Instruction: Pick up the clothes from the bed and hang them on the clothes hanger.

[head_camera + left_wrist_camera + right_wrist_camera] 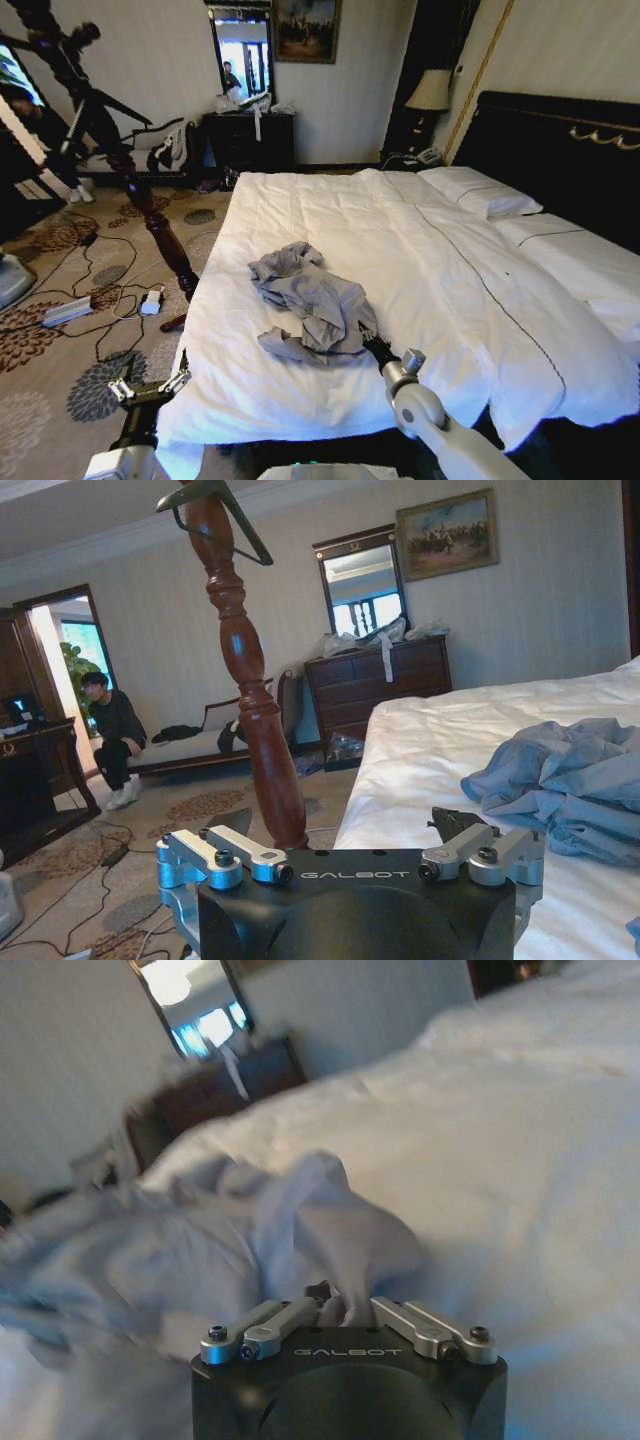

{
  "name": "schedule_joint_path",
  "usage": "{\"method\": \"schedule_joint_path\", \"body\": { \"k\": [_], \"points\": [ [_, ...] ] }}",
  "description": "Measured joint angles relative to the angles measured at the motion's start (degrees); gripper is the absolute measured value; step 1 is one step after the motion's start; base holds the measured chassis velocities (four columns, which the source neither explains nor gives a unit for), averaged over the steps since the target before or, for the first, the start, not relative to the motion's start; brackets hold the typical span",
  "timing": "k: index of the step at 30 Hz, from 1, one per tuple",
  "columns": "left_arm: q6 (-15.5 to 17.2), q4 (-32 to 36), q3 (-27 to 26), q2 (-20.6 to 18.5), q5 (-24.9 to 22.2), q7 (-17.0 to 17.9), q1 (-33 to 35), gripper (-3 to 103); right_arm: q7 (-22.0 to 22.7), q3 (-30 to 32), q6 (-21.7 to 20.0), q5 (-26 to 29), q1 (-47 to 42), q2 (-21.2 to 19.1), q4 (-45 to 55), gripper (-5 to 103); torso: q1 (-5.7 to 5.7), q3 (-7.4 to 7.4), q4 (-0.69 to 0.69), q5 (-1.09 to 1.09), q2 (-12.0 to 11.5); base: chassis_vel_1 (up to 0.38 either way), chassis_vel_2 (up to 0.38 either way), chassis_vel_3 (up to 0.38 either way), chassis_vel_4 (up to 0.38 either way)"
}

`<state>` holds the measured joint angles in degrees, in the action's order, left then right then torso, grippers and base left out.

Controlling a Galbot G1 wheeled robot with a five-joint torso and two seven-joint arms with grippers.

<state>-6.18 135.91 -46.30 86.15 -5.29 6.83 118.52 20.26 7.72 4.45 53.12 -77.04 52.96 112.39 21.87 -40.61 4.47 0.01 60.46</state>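
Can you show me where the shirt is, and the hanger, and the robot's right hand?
shirt [315, 310]: head view, middle of the crumpled grey-blue heap.
hanger [215, 502]: left wrist view, its dark arm atop the coat stand.
right hand [367, 334]: head view, fingertips at the shirt's edge.

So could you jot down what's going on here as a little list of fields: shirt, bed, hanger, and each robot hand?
shirt: grey-blue shirt, crumpled in a heap on the duvet near the foot of the bed
bed: wide bed, white duvet, black headboard
hanger: black hanger hooked at the top of the wooden coat stand
right gripper: right gripper at the shirt's near edge, fingers closed on a fold
left gripper: left gripper open, off the bed's left edge over the carpet
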Motion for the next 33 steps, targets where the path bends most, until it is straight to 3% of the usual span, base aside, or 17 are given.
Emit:
{"method": "schedule_joint_path", "body": {
  "k": [4, 10, 18, 20, 26, 28, 31, 33],
  "points": [
    [-0.3, 0.0, 0.3, -0.8, 0.1, -0.6, -0.5, 100, -8.0, 3.3, 5.8, 2.3, -0.4, -1.1, 4.8, 0, 0.00, 0.00, -0.01, -0.01, 0.0, 0.000, 0.000, 0.000, 0.000],
    [-1.8, -0.1, 0.5, -3.3, -1.1, -2.8, -1.7, 100, -11.8, 6.4, 8.4, 6.1, 0.7, -2.8, 10.3, 0, 0.00, 0.00, -0.01, -0.01, 0.0, 0.000, 0.000, 0.000, 0.000],
    [-6.9, -2.3, -1.2, -14.0, -7.4, -8.7, -6.4, 100, -15.6, 10.7, 9.4, 8.9, 3.6, -7.3, 16.4, 0, 0.00, 0.00, -0.01, -0.02, 0.0, 0.000, 0.000, 0.000, 0.000],
    [-6.1, -3.5, -2.4, -19.0, -11.1, -10.4, -10.1, 100, -15.7, 11.3, 9.2, 9.4, 5.4, -8.1, 17.2, 0, 0.00, 0.00, 0.00, -0.02, 0.0, 0.000, 0.000, 0.000, 0.000],
    [-3.2, -8.3, -2.8, -25.5, -17.8, -14.6, -18.0, 100, -16.2, 11.1, 9.0, 9.7, 7.9, -8.1, 16.8, 0, 0.01, -0.01, 0.01, -0.01, 0.0, 0.000, 0.000, 0.000, 0.000],
    [-1.5, -13.6, -0.9, -28.1, -20.9, -17.9, -23.6, 100, -16.7, 10.1, 8.9, 10.1, 10.2, -7.9, 15.5, 0, 0.01, -0.01, 0.01, -0.02, 0.0, 0.000, 0.000, 0.000, 0.000],
    [-0.8, -16.8, 1.7, -29.0, -21.9, -19.5, -26.6, 100, -16.9, 9.2, 8.9, 10.2, 11.5, -7.7, 14.6, 0, 0.02, -0.01, 0.00, -0.01, 0.0, 0.000, 0.000, 0.000, 0.000],
    [-0.7, -21.6, 8.2, -29.1, -21.2, -21.2, -29.9, 100, -17.0, 7.8, 8.9, 10.3, 12.8, -7.4, 13.3, 0, 0.02, -0.01, 0.00, -0.01, 0.0, 0.000, 0.000, 0.000, 0.000]
  ]
}}
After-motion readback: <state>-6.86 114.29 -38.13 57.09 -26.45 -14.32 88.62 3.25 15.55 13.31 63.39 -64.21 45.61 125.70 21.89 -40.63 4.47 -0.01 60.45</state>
